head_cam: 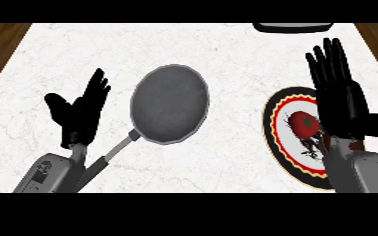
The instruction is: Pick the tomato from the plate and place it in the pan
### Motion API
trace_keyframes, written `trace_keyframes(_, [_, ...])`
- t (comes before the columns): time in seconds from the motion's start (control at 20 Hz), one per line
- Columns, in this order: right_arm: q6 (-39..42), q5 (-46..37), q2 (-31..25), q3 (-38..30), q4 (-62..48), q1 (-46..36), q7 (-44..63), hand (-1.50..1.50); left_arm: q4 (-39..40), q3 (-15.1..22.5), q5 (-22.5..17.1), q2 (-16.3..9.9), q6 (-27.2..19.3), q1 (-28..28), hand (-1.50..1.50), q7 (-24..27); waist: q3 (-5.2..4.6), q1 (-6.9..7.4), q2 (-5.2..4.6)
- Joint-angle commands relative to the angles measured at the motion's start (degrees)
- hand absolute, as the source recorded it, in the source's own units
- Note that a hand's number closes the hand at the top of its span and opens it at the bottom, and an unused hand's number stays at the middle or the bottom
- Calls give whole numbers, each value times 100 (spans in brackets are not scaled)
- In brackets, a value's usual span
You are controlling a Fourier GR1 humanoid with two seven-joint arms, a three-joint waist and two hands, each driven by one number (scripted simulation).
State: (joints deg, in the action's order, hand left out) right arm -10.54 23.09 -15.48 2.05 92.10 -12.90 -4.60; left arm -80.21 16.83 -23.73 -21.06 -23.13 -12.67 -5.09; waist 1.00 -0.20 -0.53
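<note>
Your tomato (303, 123) sits on the plate (284, 150) at the right, near the plate's middle, red with a green top showing. Your right hand (338, 97) is just beside it, partly over the plate's right side, fingers straight and held together, pointing to the far edge; nothing is gripped. Left of the plate, well apart from it, lies the pan (170, 103), dark and bare inside, its handle (103, 162) running toward your near left. Your left hand (78, 111) rests just left of the pan, fingers spread, thumb out, holding nothing. All of it stands on the white marble counter (229, 45). A dark object (291, 27) shows at the far edge.
</note>
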Motion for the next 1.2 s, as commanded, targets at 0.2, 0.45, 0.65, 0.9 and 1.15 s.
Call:
trace_keyframes(0.2, [837, 352, -860, -685, -1107, -427, 409, -150, -393, 256, 1022, -1136, 212, 570, 0, 38, -89, 162, 41])
trace_keyframes(0.45, [-686, -560, -1533, -1122, -1556, 426, 1502, -150, -388, 376, 1081, -1162, 181, 951, 0, 94, -108, -41, 89])
trace_keyframes(0.65, [188, -909, -2307, -762, -1308, 1080, 1788, -150, -488, 387, 1116, -1122, 290, 1311, 0, 371, -107, 2, 76])
trace_keyframes(0.9, [1275, -1379, -3462, -608, -1257, 1157, 1625, -150, -704, 513, 1270, -996, 172, 1325, 0, 220, -102, 22, 61])
trace_keyframes(1.15, [2546, -1076, -3952, -339, -1177, 539, 2222, -150, -897, 437, 1345, -1070, 242, 1285, 0, 75, -101, 90, 53])
